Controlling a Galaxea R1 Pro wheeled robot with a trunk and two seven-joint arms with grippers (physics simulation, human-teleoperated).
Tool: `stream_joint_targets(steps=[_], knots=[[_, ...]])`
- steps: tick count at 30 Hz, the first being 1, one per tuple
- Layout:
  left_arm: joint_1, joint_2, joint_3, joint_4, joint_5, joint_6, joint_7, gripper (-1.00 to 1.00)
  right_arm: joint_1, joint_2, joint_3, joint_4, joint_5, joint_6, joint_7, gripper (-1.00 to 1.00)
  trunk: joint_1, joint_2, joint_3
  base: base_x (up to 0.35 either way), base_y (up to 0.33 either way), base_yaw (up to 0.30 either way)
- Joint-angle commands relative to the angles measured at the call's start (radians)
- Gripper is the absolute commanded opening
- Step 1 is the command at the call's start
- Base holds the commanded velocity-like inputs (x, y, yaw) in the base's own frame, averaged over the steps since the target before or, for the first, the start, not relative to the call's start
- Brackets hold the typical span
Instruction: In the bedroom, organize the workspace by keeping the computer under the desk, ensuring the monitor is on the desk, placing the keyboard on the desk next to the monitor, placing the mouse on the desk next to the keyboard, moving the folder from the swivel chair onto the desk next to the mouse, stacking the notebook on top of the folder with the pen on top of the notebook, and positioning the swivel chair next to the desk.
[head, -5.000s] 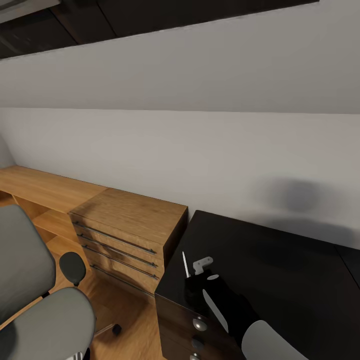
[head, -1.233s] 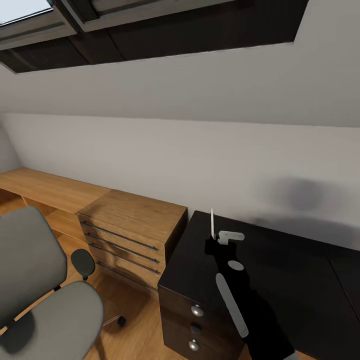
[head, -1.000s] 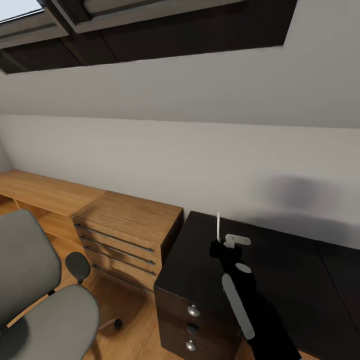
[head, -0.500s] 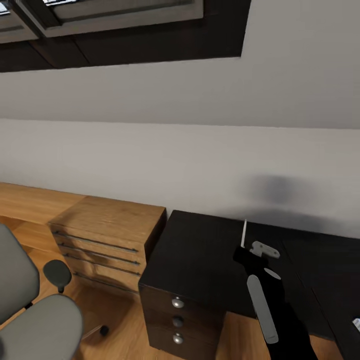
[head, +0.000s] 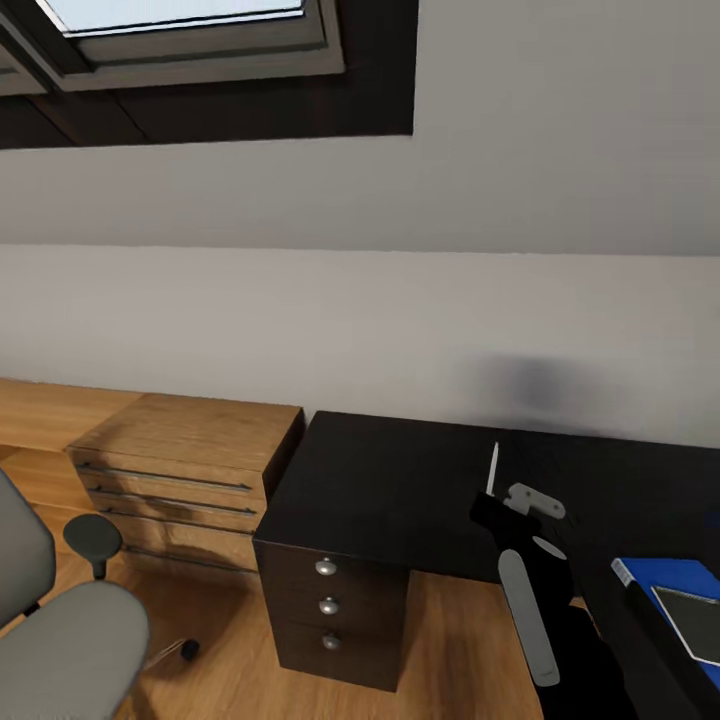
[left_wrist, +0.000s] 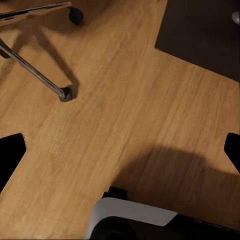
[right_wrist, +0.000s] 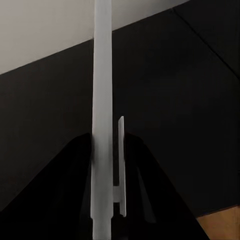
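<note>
My right gripper (head: 489, 508) is shut on the pen (head: 492, 469), a thin white stick held upright over the glossy black desk (head: 390, 480). In the right wrist view the pen (right_wrist: 102, 120) rises between the black fingers (right_wrist: 75, 165) of that gripper (right_wrist: 107, 150). At the head view's right edge the blue folder (head: 672, 575) lies on the desk, and on it rests the grey notebook (head: 692, 620). The grey swivel chair (head: 70, 640) stands on the floor at lower left. My left gripper (left_wrist: 120, 152) hangs open over the floor, near the chair's chrome legs (left_wrist: 35, 72).
The desk's black drawer unit (head: 330, 610) with round silver knobs stands under its left end. A light wooden dresser (head: 180, 450) adjoins it on the left. A grey wall and a skylight (head: 180, 25) lie behind. Wooden floor (left_wrist: 125, 100) spreads between the chair and the desk.
The head view has swung right, bringing the folder and notebook into sight and pushing the chair and dresser left. My right gripper has carried the pen from the desk's left corner towards its middle.
</note>
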Motion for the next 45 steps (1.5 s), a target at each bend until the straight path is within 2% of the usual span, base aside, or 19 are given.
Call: stream_joint_targets(steps=[1, 6, 7, 9, 10, 11, 12, 13, 16, 18, 22, 27, 29, 33, 35, 38, 42, 44, 45], knots=[[0.0, -0.001, 0.003, 0.002, -0.011, -0.01, 0.0, 1.0, -0.001, 0.0, -0.001, -0.001, -0.011, 0.002, -0.007, -1.0, 0.0, -0.001, -0.001, -0.036, -0.025, -0.008], [0.0, -0.001, 0.003, 0.006, -0.02, -0.038, 0.001, 1.0, -0.001, -0.005, -0.004, -0.006, -0.004, 0.001, -0.007, -1.0, 0.0, -0.001, -0.001, -0.012, -0.008, -0.024], [0.0, -0.001, 0.003, 0.007, -0.021, -0.039, 0.001, 1.0, -0.001, -0.012, -0.004, -0.005, 0.002, 0.001, -0.006, -1.0, 0.0, -0.001, -0.001, -0.002, -0.002, -0.138], [0.0, -0.001, 0.003, 0.007, -0.022, -0.04, 0.001, 1.0, -0.001, -0.044, -0.004, -0.004, 0.02, 0.004, -0.005, -1.0, 0.0, -0.001, -0.001, -0.001, -0.001, -0.196], [0.0, -0.001, 0.003, 0.007, -0.023, -0.041, 0.001, 1.0, -0.001, -0.075, -0.004, -0.004, 0.03, 0.015, -0.004, -1.0, 0.0, -0.001, -0.001, -0.001, -0.001, -0.238], [0.0, -0.001, 0.003, 0.007, -0.023, -0.041, 0.001, 1.0, -0.001, -0.092, -0.004, -0.004, 0.034, 0.025, -0.003, -1.0, 0.0, -0.001, -0.001, -0.001, 0.0, -0.249], [0.0, -0.001, 0.003, 0.007, -0.023, -0.042, 0.001, 1.0, -0.001, -0.124, -0.004, -0.003, 0.037, 0.049, -0.001, -1.0, 0.0, -0.001, -0.001, 0.0, 0.0, -0.266], [0.0, -0.001, 0.003, 0.007, -0.023, -0.042, 0.001, 1.0, -0.001, -0.138, -0.004, -0.003, 0.038, 0.06, 0.0, -1.0, 0.0, -0.001, -0.001, 0.0, 0.0, -0.271], [0.0, -0.001, 0.003, 0.007, -0.023, -0.042, 0.001, 1.0, -0.001, -0.202, -0.017, -0.002, 0.034, 0.11, 0.006, -1.0, 0.0, -0.001, -0.001, 0.0, 0.0, -0.285], [0.0, -0.002, 0.003, 0.007, -0.023, -0.042, 0.0, 1.0, -0.001, -0.22, -0.027, -0.002, 0.033, 0.117, 0.007, -1.0, 0.0, -0.001, -0.001, 0.0, 0.0, -0.291], [0.0, -0.002, 0.003, 0.006, -0.023, -0.042, 0.0, 1.0, -0.002, -0.277, -0.042, 0.011, 0.031, 0.127, 0.009, -1.0, 0.0, -0.001, -0.001, 0.0, 0.0, -0.295], [0.0, -0.001, 0.003, 0.006, -0.023, -0.042, 0.0, 1.0, -0.003, -0.325, -0.045, 0.053, 0.031, 0.13, 0.03, -1.0, 0.0, -0.001, -0.001, 0.0, 0.0, -0.297], [0.0, -0.001, 0.003, 0.006, -0.023, -0.043, 0.0, 1.0, -0.006, -0.359, -0.046, 0.094, 0.033, 0.13, 0.084, -1.0, 0.0, -0.001, -0.001, 0.0, 0.0, -0.297], [0.0, -0.001, 0.003, 0.006, -0.023, -0.043, 0.0, 1.0, -0.015, -0.406, -0.047, 0.187, 0.035, 0.13, 0.178, -1.0, 0.0, -0.001, -0.001, 0.0, 0.0, -0.297], [0.0, -0.001, 0.003, 0.006, -0.023, -0.042, 0.0, 1.0, -0.059, -0.447, -0.048, 0.309, 0.038, 0.126, 0.228, -1.0, 0.0, -0.001, -0.001, 0.0, 0.0, -0.297], [0.0, -0.002, 0.003, 0.007, -0.023, -0.043, 0.0, 1.0, -0.099, -0.462, -0.046, 0.394, 0.044, 0.122, 0.24, -1.0, 0.0, -0.001, -0.001, 0.0, 0.0, -0.206], [0.0, -0.002, 0.003, 0.007, -0.023, -0.044, 0.0, 1.0, -0.109, -0.463, -0.04, 0.421, 0.054, 0.12, 0.241, -1.0, 0.0, -0.001, -0.001, 0.0, 0.0, -0.028], [0.0, -0.001, 0.003, 0.007, -0.023, -0.044, 0.0, 1.0, -0.123, -0.462, -0.038, 0.459, 0.09, 0.09, 0.241, -1.0, 0.0, -0.001, -0.001, 0.142, 0.0, -0.002], [0.0, -0.001, 0.003, 0.007, -0.023, -0.044, 0.0, 1.0, -0.124, -0.462, -0.038, 0.462, 0.092, 0.088, 0.241, -1.0, 0.0, -0.001, -0.001, 0.283, 0.0, 0.0]])
